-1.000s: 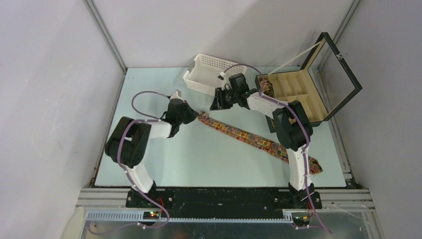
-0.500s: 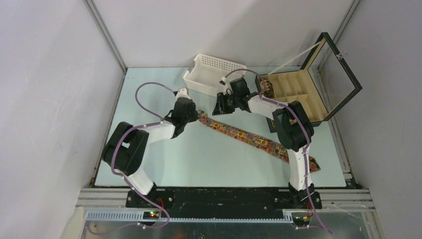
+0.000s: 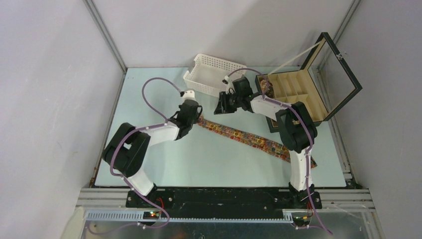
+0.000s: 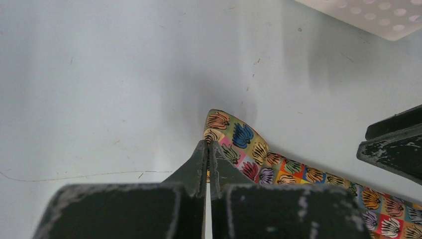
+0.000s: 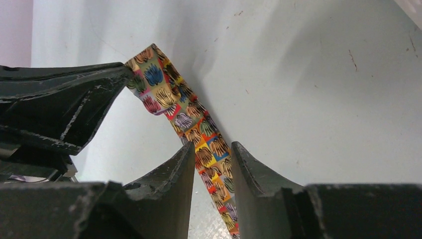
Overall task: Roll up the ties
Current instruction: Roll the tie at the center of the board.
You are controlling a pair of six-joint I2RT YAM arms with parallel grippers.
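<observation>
Tie [image 3: 244, 135] lies diagonally across the desk [image 3: 199, 164], running from ten o'clock toward four; left fingers [image 4: 196, 167] pinch its narrow end, right fingers [image 5: 171, 172] hover slightly spread above it.

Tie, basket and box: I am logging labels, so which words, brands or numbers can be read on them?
None can be read. The tie shows only coloured fan-like motifs in squares; the white perforated basket and the black compartmented box bear no visible lettering.

Pale table [image 3: 199, 159] with 1 tie [image 3: 244, 135], white basket [image 3: 199, 82], black box [image 3: 298, 99]
</observation>
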